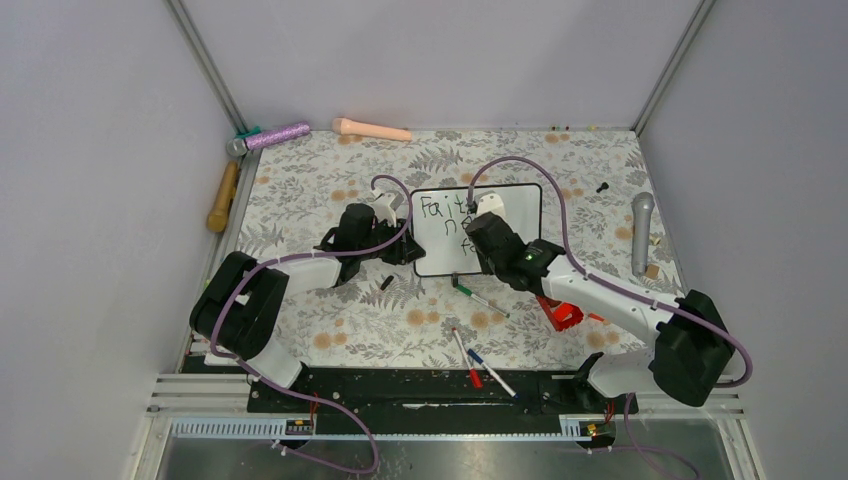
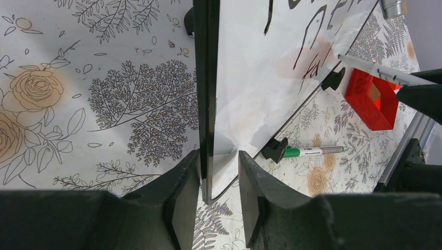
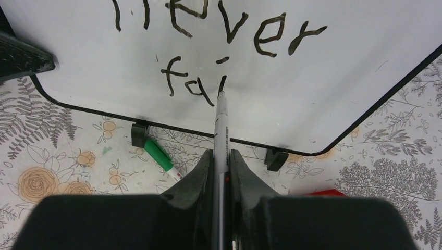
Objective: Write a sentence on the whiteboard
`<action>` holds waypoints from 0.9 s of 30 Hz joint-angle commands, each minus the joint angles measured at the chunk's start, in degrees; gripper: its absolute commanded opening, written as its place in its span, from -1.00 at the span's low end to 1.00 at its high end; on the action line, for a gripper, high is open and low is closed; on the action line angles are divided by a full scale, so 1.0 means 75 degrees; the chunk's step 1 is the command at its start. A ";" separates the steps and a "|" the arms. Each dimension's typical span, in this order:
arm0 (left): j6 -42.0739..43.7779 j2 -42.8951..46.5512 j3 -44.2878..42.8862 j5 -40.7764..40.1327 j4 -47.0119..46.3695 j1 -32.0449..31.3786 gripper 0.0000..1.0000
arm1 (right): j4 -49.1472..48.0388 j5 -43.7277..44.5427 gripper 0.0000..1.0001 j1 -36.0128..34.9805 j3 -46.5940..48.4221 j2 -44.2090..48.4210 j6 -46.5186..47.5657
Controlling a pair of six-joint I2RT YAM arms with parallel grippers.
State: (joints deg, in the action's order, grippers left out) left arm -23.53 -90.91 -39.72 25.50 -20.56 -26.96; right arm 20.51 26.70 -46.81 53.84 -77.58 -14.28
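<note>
Reading "never fai" in black, glossy black-framed whiteboard (image 3: 339,62) is edge-clamped by L gripper (image 2: 218,161); R gripper (image 3: 220,156) pinches marker (image 3: 221,120).

Plain grey walls (image 1: 90,200) w/ metal corner posts (image 1: 204,60) round floral-print tabletop (image 1: 330,190), even light

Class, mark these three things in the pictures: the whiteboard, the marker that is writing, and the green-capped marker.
whiteboard (image 3: 339,78), right wrist view, bare white surface.
writing marker (image 3: 222,130), right wrist view, barrel.
green marker (image 3: 158,154), right wrist view, green cap.
</note>
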 commanded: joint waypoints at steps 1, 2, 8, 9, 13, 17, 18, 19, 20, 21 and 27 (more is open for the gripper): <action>0.0137 0.0232 -0.0170 -0.0031 -0.0295 -0.0009 -0.35 | 0.0029 0.0376 -1.00 0.0098 0.0444 0.0233 0.0173; 0.0137 0.0228 -0.0165 -0.0031 -0.0297 -0.0014 -0.35 | 0.0027 0.0391 -1.00 0.0116 0.0475 0.0206 0.0181; 0.0137 0.0236 -0.0165 -0.0028 -0.0283 -0.0020 -0.35 | 0.0018 0.0586 -1.00 0.0167 0.0615 0.0045 0.0229; 0.0137 0.0239 -0.0166 -0.0028 -0.0284 -0.0009 -0.35 | 0.0019 0.0615 -1.00 0.0181 0.0639 0.0023 0.0239; 0.0143 0.0220 -0.0176 -0.0035 -0.0284 -0.0015 -0.35 | 0.0002 0.0693 -1.00 0.0217 0.0711 -0.0063 0.0265; 0.0137 0.0221 -0.0182 -0.0036 -0.0291 -0.0014 -0.35 | -0.0032 0.0671 -1.00 0.0262 0.0752 -0.0149 0.0285; 0.0137 0.0221 -0.0178 -0.0029 -0.0289 -0.0013 -0.35 | -0.0030 0.0671 -1.00 0.0274 0.0770 -0.0180 0.0286; 0.0137 0.0221 -0.0187 -0.0025 -0.0283 -0.0014 -0.35 | -0.0027 0.0660 -1.00 0.0280 0.0786 -0.0215 0.0293; 0.0139 0.0216 -0.0188 -0.0032 -0.0283 -0.0015 -0.35 | -0.0029 0.0652 -1.00 0.0285 0.0798 -0.0247 0.0287; 0.0137 0.0216 -0.0189 -0.0028 -0.0288 -0.0015 -0.35 | -0.0038 0.0655 -1.00 0.0293 0.0801 -0.0274 0.0281; 0.0137 0.0220 -0.0193 -0.0029 -0.0283 -0.0014 -0.35 | -0.0064 0.0755 -1.00 0.0318 0.0801 -0.0365 0.0299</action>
State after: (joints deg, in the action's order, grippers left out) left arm -23.53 -90.91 -39.72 25.50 -20.56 -26.96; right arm 20.73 29.54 -45.06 57.36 -79.90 -12.62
